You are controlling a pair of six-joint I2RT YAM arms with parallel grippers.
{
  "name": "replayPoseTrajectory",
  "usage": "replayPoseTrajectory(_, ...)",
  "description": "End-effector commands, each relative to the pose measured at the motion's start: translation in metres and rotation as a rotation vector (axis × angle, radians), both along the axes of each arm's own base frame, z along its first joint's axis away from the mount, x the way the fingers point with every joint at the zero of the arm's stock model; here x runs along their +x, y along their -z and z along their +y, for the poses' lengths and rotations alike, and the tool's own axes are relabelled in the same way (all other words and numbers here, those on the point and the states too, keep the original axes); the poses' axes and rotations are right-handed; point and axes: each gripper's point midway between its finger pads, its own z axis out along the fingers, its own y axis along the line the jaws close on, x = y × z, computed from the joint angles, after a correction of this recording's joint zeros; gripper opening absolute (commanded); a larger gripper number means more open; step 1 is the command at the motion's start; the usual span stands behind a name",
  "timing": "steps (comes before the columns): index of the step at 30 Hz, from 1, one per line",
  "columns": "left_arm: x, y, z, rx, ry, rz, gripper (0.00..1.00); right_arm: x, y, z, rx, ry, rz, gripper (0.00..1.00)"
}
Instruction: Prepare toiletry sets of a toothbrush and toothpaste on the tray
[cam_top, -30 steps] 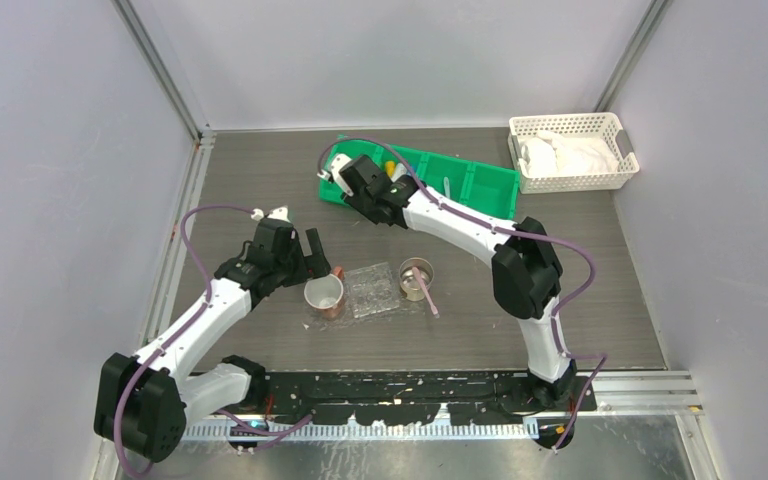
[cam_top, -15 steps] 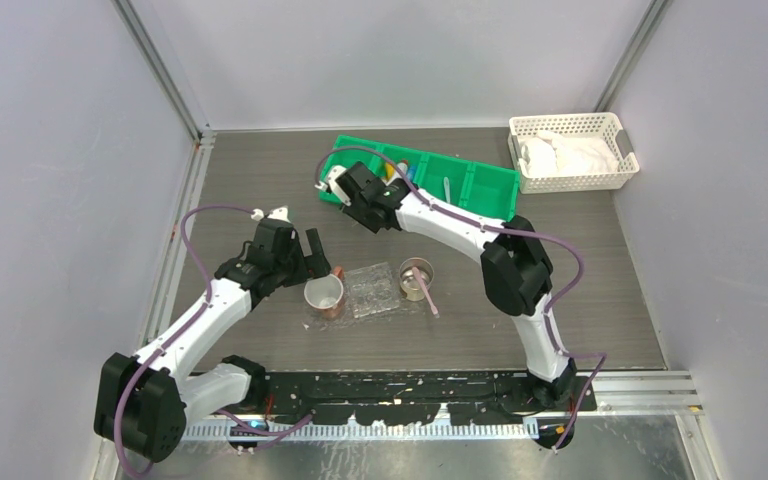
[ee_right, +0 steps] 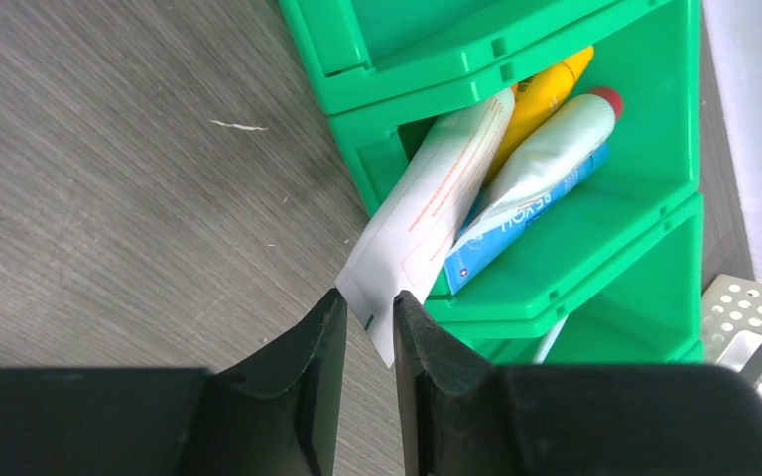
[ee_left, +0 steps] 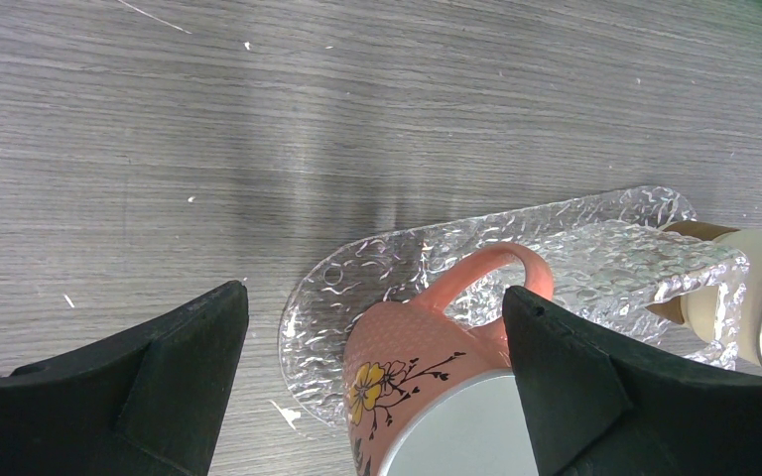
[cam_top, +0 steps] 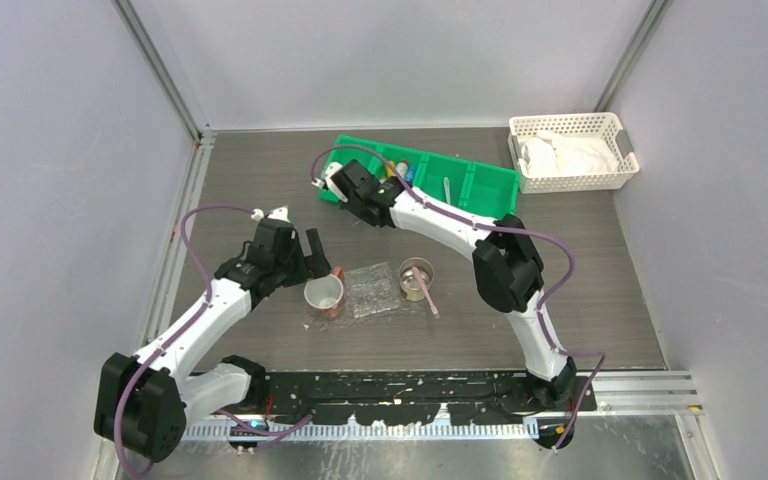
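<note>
Fetching toothpaste looked the step in hand: the right gripper was closing on the flat tail of the white toothpaste tube, leaning out of the green bin by the far edge of the table. Next, it needed lifting clear towards the tray mid-table, where the left gripper hung spread.

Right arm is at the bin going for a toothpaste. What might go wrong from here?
1. The right gripper has only the tail corner of the white tube between its fingers; it may slip on the pull.
2. The red-capped tube and blue tube crowd it in the green bin and could get dragged out.
</note>
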Motion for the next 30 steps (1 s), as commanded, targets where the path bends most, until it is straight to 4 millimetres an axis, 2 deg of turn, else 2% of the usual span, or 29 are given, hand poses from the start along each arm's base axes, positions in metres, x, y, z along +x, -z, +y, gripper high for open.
replayPoseTrajectory(1, 0.002, -0.002, 0.001, 0.003, 0.003, -0.014, 1.0, 0.018, -0.018, 0.001, 0.011, 0.042, -0.078, 0.27)
replayPoseTrajectory(11, 0.003, -0.003, 0.001, 0.005, 0.004, -0.013, 1.0, 0.03, -0.009, -0.007, 0.023, 0.101, -0.061, 0.21)
replayPoseTrajectory(16, 0.003, -0.004, 0.002, 0.006, 0.004, -0.016, 1.0, 0.04, -0.016, -0.013, 0.066, 0.154, -0.089, 0.15)
replayPoseTrajectory(21, 0.003, -0.004, 0.002, 0.007, 0.003, -0.017, 1.0, 0.049, -0.039, -0.018, 0.14, 0.207, -0.153, 0.03)
replayPoseTrajectory(25, 0.002, -0.005, 0.001, 0.004, 0.002, -0.015, 1.0, 0.053, -0.065, -0.022, 0.205, 0.238, -0.192, 0.01)
replayPoseTrajectory(30, 0.001, -0.007, 0.002, -0.002, -0.001, -0.022, 1.0, 0.047, -0.102, -0.027, 0.26, 0.244, -0.221, 0.01)
